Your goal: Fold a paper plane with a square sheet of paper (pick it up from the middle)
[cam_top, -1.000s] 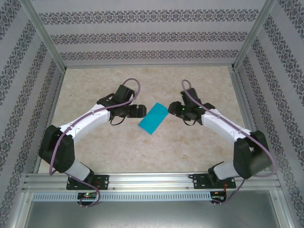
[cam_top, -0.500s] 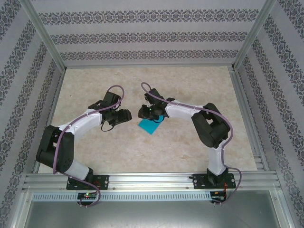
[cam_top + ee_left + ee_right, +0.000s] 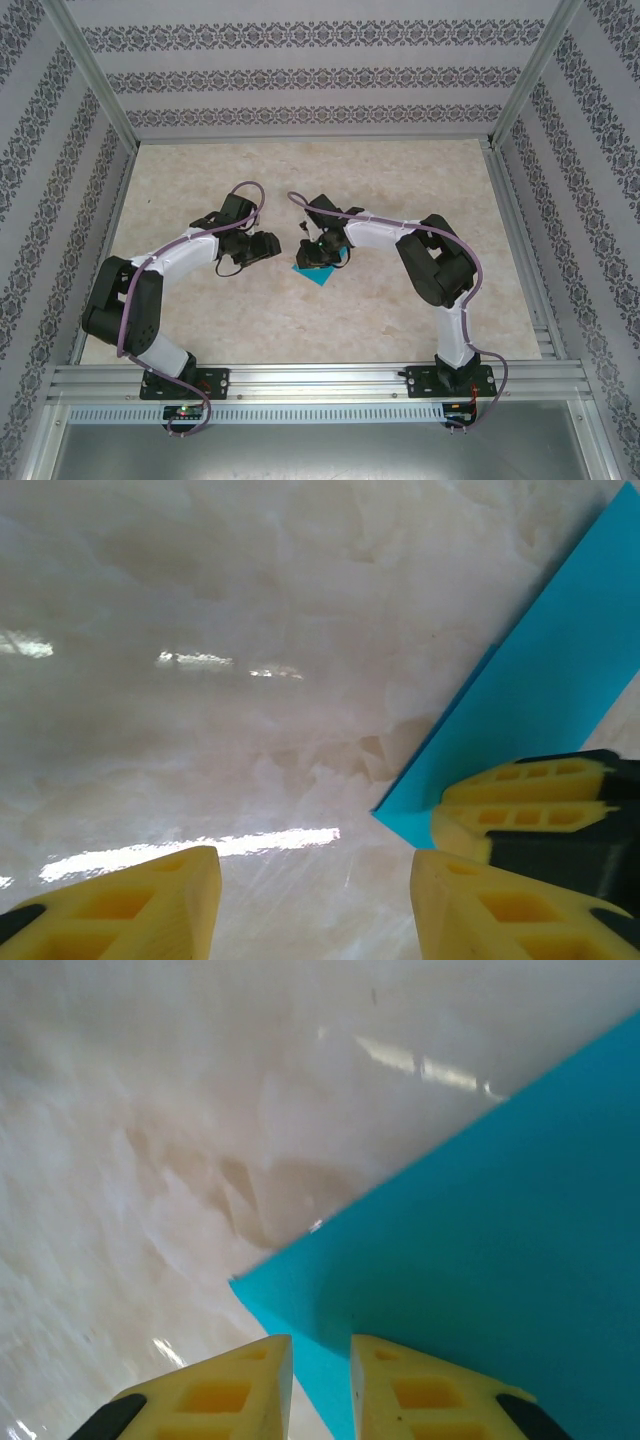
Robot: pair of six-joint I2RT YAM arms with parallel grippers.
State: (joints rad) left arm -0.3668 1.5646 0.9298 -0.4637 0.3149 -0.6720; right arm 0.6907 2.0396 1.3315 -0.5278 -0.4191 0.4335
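While the square sheet of paper (image 3: 322,272) lies near the middle of the pale marbled table (image 3: 400,180), both arms reach inward toward it from either side. Seen from above, the teal sheet is partly covered by the right gripper (image 3: 318,252), which sits over its far left part, leaving a teal wedge showing on the near side. From the right wrist, the sheet (image 3: 500,1260) fills the right side, one corner pointing left with a soft shadow on the table under it. The right gripper (image 3: 320,1390) has its yellow fingers (image 3: 215,1395) drawn almost together, and the sheet's left edge runs down into the narrow slit between them; whether they actually pinch the paper I cannot tell. The left gripper (image 3: 262,246) sits just left of the sheet, apart from it. From the left wrist, the left gripper (image 3: 315,900) stands open, its fingers (image 3: 150,905) well spread with bare table between them. In that same view the sheet (image 3: 540,700) slants up to the far right, and the yellow tip of the right gripper (image 3: 510,805) covers the sheet's near corner, just beyond the left gripper's right finger.
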